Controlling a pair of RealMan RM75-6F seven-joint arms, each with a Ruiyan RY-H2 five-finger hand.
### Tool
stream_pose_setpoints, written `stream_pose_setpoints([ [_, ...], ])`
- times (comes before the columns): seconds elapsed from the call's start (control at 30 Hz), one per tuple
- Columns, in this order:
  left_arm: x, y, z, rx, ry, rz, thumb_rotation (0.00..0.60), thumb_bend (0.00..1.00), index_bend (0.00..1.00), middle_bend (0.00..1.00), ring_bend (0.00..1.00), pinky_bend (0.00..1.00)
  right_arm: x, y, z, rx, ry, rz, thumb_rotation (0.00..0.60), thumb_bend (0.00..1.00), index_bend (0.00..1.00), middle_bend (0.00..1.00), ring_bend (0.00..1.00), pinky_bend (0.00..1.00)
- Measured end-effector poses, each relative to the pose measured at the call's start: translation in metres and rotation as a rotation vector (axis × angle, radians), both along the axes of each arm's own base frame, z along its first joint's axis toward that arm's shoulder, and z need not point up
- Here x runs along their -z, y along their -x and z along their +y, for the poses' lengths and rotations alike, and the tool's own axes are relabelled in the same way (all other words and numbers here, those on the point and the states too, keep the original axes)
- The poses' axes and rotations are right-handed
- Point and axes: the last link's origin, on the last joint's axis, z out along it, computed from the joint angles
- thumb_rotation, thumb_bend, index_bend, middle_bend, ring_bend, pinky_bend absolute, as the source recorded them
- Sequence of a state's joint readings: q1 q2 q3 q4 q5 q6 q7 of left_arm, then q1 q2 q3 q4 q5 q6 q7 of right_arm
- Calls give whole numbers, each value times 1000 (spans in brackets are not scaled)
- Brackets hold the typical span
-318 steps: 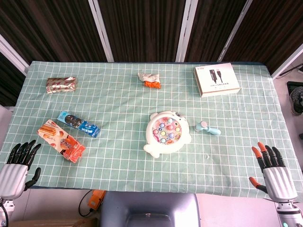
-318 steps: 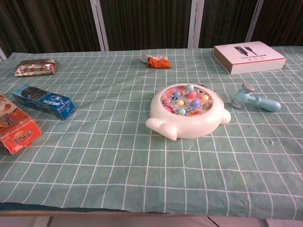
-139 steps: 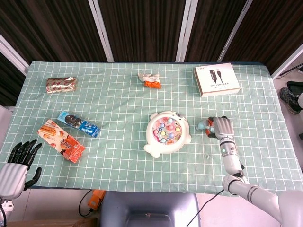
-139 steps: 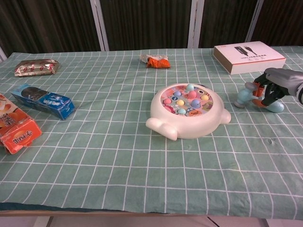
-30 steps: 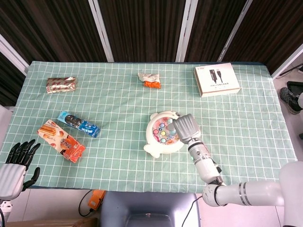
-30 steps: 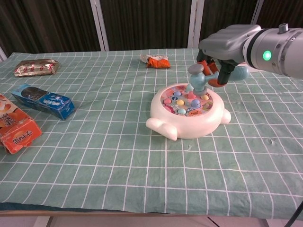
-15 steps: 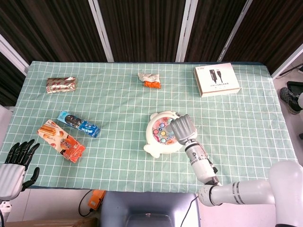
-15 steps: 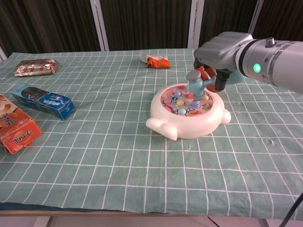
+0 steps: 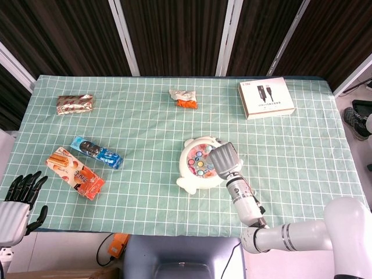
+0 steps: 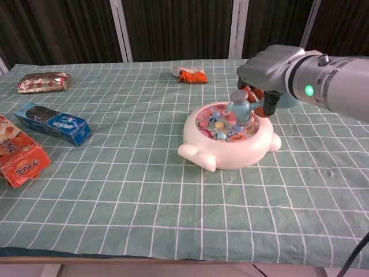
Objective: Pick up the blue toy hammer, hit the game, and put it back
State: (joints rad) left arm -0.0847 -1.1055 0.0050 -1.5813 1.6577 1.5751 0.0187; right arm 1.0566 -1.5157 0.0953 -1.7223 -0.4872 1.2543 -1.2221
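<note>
Blue toy hammer (image 10: pixel 240 105) clenched in right hand (image 10: pixel 266 69), head on game (image 10: pixel 228 135); green checked tablecloth (image 10: pixel 115 190) beneath, dark slatted wall (image 10: pixel 173 29) beyond; left hand (image 9: pixel 17 203) splayed.

On the green checked tablecloth (image 9: pixel 145 116) the count runs: one white whack-a-mole game (image 10: pixel 228 138), one blue toy hammer (image 10: pixel 241 107), one white cable box (image 9: pixel 265 97), and four snack packs — one silver and red (image 9: pixel 75 104), one blue cookie pack (image 9: pixel 96 152), one orange biscuit box (image 9: pixel 75 172), one small orange and white packet (image 9: pixel 184 98). Two robot hands show — the right hand (image 9: pixel 224 157) and the left hand (image 9: pixel 18 206).
</note>
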Motion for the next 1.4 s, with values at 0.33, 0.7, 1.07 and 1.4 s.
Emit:
stream_pose_setpoints([
  [0.33, 1, 1, 1, -5, 2, 4, 600, 480, 8, 3, 0, 13, -15, -7, -14, 8, 65, -110, 600, 640, 942, 656, 618, 665],
  [0.7, 0, 1, 3, -11, -2, 3, 600, 481, 9, 2, 0, 13, 1, -5, -27, 21, 73, -71, 600, 637, 942, 656, 618, 664],
  [1.07, -2, 2, 2, -10, -7, -4, 600, 480, 9, 2, 0, 13, 13, -2, -28, 31, 63, -16, 600, 633, 942, 656, 618, 664],
  [1.4, -3, 2, 2, -9, -9, -5, 600, 482, 9, 2, 0, 13, 10, -6, -29, 40, 70, -47, 600, 631, 942, 656, 618, 663],
])
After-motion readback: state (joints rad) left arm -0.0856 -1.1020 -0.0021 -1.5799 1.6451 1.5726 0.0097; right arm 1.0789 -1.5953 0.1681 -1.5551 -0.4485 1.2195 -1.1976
